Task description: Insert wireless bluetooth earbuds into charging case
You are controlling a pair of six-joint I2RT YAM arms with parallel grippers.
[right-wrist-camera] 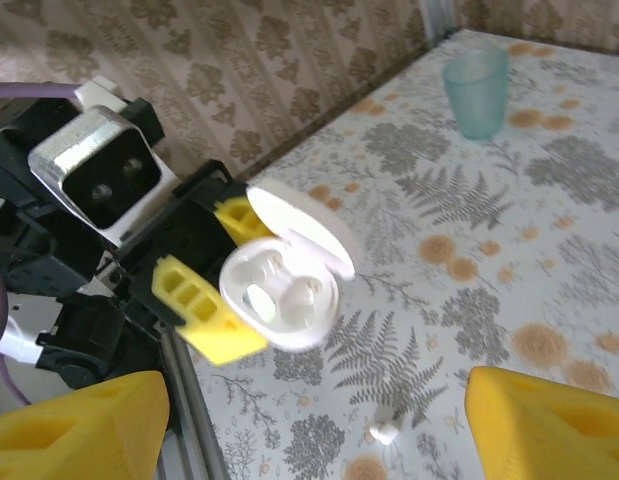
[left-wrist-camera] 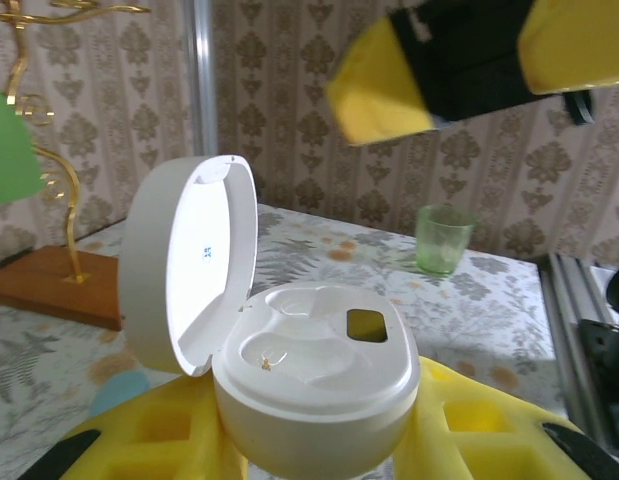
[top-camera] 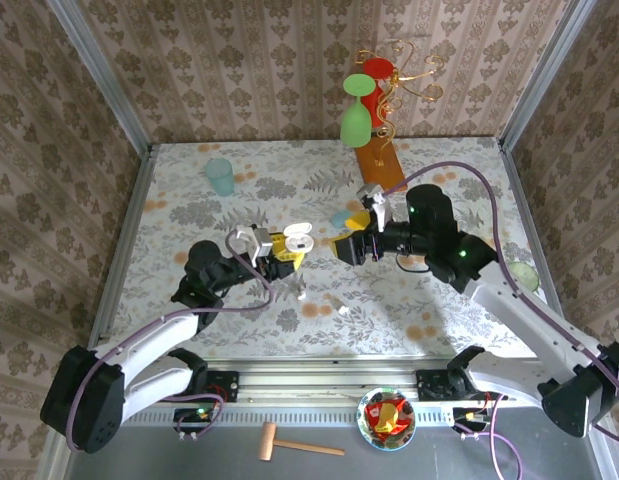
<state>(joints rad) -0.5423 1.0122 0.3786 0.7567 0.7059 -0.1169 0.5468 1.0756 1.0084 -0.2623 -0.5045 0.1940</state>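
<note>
— Presently, what is the left pincer (top-camera: 287,252) doing?

— It is pinching the white charging case (left-wrist-camera: 309,380) between its yellow fingers (left-wrist-camera: 109,435). The case is sitting upright, its lid (left-wrist-camera: 204,265) is standing open on the hinge, and two moulded sockets are facing up.

— And the right pincer (top-camera: 351,233)?

— It is hovering just beside the case in the overhead view. Its fingers are spreading wide apart and are touching neither case nor lid.

— Where is the earbud lying?

— One small white earbud (right-wrist-camera: 385,432) is resting on the flowered table (top-camera: 189,215), near the case and apart from both pincers.

— Anything further?

— A teal cup (top-camera: 220,176) is standing well apart, toward the far left.
</note>
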